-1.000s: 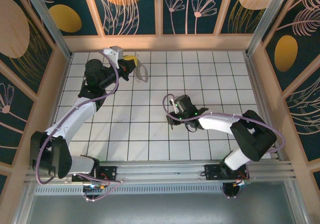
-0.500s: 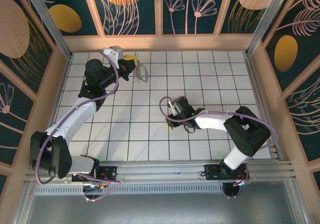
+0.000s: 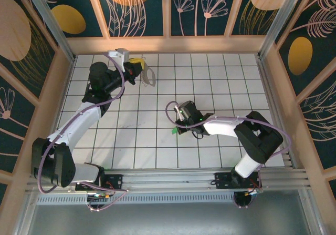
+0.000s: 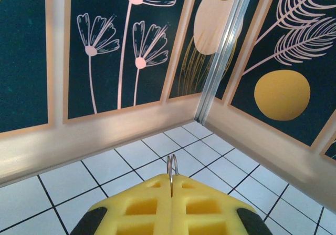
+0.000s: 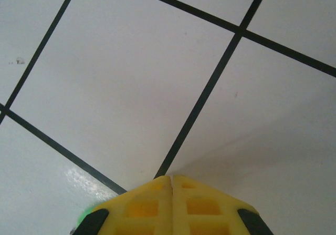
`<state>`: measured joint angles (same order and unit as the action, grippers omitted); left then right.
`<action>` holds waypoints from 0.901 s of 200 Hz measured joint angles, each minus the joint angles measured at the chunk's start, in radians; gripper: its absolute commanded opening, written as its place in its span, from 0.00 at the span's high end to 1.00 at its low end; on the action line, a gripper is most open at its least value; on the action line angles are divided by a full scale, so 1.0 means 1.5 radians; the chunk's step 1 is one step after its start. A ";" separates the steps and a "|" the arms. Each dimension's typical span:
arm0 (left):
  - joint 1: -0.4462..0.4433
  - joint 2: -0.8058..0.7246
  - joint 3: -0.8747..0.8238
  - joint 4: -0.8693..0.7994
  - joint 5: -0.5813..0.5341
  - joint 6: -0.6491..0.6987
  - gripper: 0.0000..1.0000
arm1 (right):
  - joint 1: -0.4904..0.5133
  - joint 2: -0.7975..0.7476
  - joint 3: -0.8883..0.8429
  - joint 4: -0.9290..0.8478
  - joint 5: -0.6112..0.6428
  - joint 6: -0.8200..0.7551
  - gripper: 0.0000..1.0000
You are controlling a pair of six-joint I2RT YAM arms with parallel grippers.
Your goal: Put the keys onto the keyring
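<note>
Our right gripper (image 5: 171, 180) presses its yellow pads (image 5: 142, 208) flush together, low over the middle of the tiled table (image 3: 226, 77). The green-headed key (image 3: 173, 131) peeks out just beside the tip, and we cannot tell whether it is pinched. If only an edge is caught, a lift may drop or twist it. Our left gripper (image 4: 171, 181) clamps the keyring (image 4: 172, 165) aloft near the far left corner, and a skewed key would miss that thin wire
</note>
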<state>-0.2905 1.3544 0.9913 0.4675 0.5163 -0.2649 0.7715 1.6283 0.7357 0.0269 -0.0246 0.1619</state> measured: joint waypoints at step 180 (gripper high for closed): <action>0.000 0.000 0.004 0.000 0.003 -0.002 1.00 | -0.080 -0.073 -0.058 0.003 -0.010 0.036 1.00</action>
<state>-0.2905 1.3544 0.9970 0.4675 0.5201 -0.2684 0.6514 1.5192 0.6487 0.0307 -0.0399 0.2165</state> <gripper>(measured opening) 0.044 0.048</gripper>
